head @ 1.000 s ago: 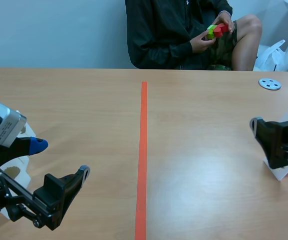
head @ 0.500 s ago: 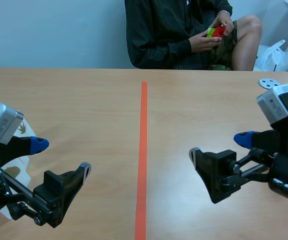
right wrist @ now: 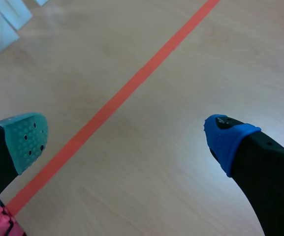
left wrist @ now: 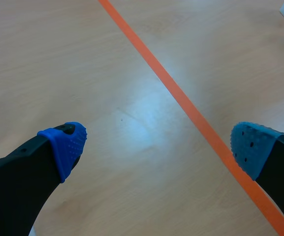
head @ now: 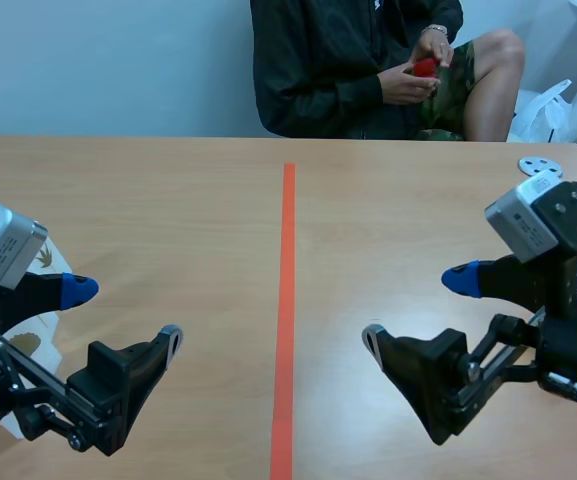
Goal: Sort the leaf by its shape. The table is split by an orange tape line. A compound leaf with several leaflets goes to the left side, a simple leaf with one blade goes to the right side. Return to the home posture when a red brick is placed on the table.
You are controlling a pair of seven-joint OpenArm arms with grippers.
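Risk is mistiming: the red brick (head: 425, 67) is in the person's hands (head: 405, 86) at the far side, not on the table (head: 168, 200), so going home now would be premature. Near side, the left gripper (head: 125, 312) and right gripper (head: 415, 309) hover either side of the tape line (head: 288, 300), fingers apart, holding nothing. No leaf lies between them. A leaf card (head: 41, 258) (shape too small to tell) sits at the left edge beside the left arm, where a low sweep could knock it.

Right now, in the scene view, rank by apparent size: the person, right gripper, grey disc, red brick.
1. person
2. right gripper, enlarged by nearness
3. grey disc
4. red brick, partly covered and farther away
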